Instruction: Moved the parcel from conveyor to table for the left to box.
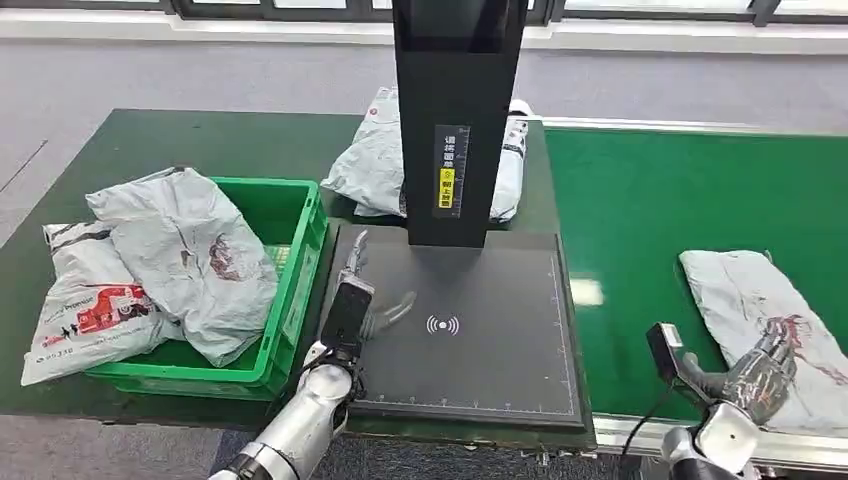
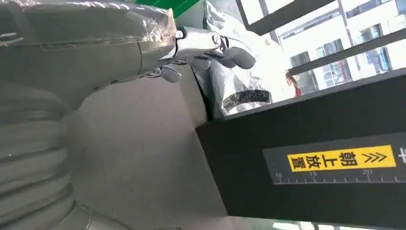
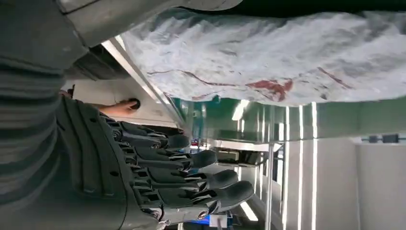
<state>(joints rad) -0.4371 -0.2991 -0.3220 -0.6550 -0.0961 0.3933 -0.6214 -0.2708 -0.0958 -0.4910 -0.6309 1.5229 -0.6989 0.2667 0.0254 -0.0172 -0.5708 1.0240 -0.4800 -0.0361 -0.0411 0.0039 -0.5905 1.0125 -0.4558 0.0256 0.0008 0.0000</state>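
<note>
A grey parcel with red markings lies flat on the green conveyor at the right. My right hand is at the parcel's near corner with fingers extended and nothing gripped. In the right wrist view the parcel lies beyond the thumb, while the dark fingers stay apart from it. My left hand hovers open over the left edge of the dark scanner plate. The left wrist view shows my left hand with silver fingertips holding nothing.
A green crate on the dark table holds two grey parcels, one hanging over its left rim. A black scanner post rises behind the plate, with another parcel behind it. A metal rail edges the conveyor's near side.
</note>
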